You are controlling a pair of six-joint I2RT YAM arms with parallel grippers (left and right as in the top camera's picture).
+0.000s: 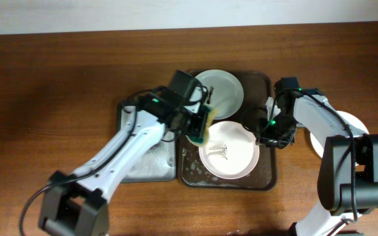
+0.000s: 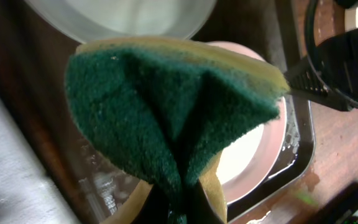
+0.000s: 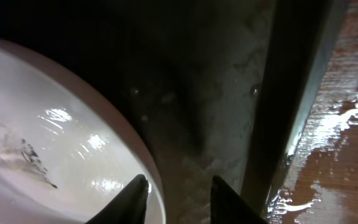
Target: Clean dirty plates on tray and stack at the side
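At the middle of the glossy brown wooden table (image 1: 58, 78) lies the large dark brown rectangular tray (image 1: 259, 81), round-cornered with a raised rim, its floor wet and speckled with droplets. Two of the round white shallow plates rest on it. The far plate (image 1: 223, 88) is smooth and has a small dark mark near its left side, while the near plate (image 1: 238, 164) is shiny with thin dark smears (image 1: 222, 151) at its centre. The third plate (image 1: 358, 128) sits on bare wood to the right of the tray, and much of it is covered by the white right arm (image 1: 320, 118). The left gripper (image 1: 194, 122) is clamped on a yellow foam sponge with a coarse green scouring face (image 2: 166, 112), which is folded into a deep crease. The sponge hangs over the near plate's far-left edge, but whether it touches the glaze cannot be told. In the left wrist view the sponge hides nearly all of that gripper's fingers. The right gripper (image 3: 179, 190) has its black pointed fingers (image 3: 135, 193) apart and straddling the near plate's right rim, one tip over the white glaze and the other over the tray floor. It is unclear whether either tip presses the rim. Streaks of water (image 3: 347, 118) glisten on the wood just outside the tray's rim. A smaller grey tray with a dark rim (image 1: 153, 160) lies just left of the brown one, its surface mottled, partly covered by the left arm (image 1: 123, 147).
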